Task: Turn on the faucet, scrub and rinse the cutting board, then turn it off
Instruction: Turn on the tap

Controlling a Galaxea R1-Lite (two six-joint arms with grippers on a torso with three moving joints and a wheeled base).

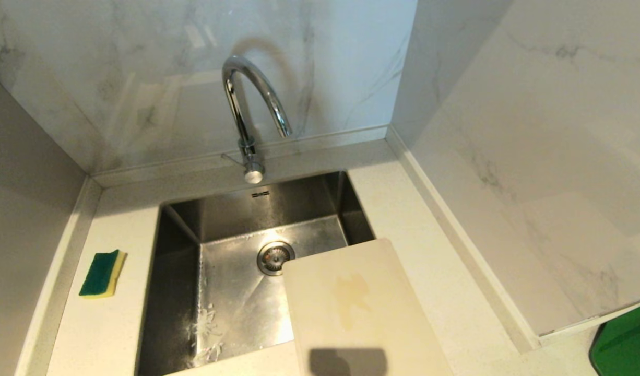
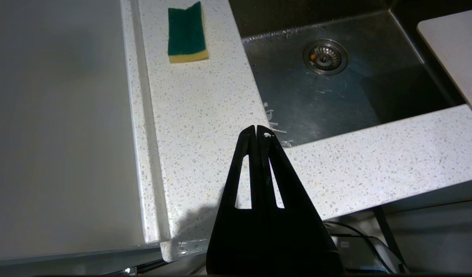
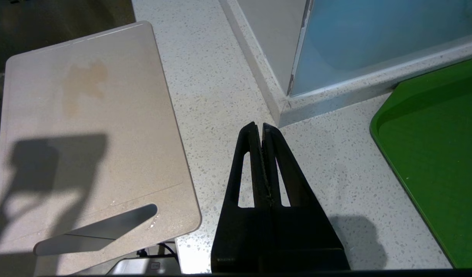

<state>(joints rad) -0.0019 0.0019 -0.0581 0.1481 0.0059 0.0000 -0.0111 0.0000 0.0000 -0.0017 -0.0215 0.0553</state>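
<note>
Nearest the lens: left pincer (image 2: 258,130), pressed together and empty, hanging over the front edge of the speckled desk (image 2: 205,127). Ahead of it and off toward the wall, a green-and-yellow sponge (image 2: 187,34), scrub side up, well apart from the tips; probably parked there within easy reach for scrubbing. Ahead to the other side, the steel sink (image 2: 297,96) with its drain (image 2: 325,56), a few wet streaks on the floor.

Right pincer (image 3: 262,129), likewise pressed together and pinching nothing, hovering over bare desk. Just beside it toward the sink, the cutting board (image 3: 105,127), lying flat with its far corner jutting over the basin and its slot handle at the near end; seemingly laid so for an easy grab and slide under the spout. Faint yellowish stain on its upper half, unscrubbed. On the opposite side, a green tray (image 3: 436,154), apart from the tips.

Far beyond both, against the back wall, the faucet (image 1: 249,104), spout arched over the basin, no water running. Nothing of the task begun, by the look of it; lever first, likely.
</note>
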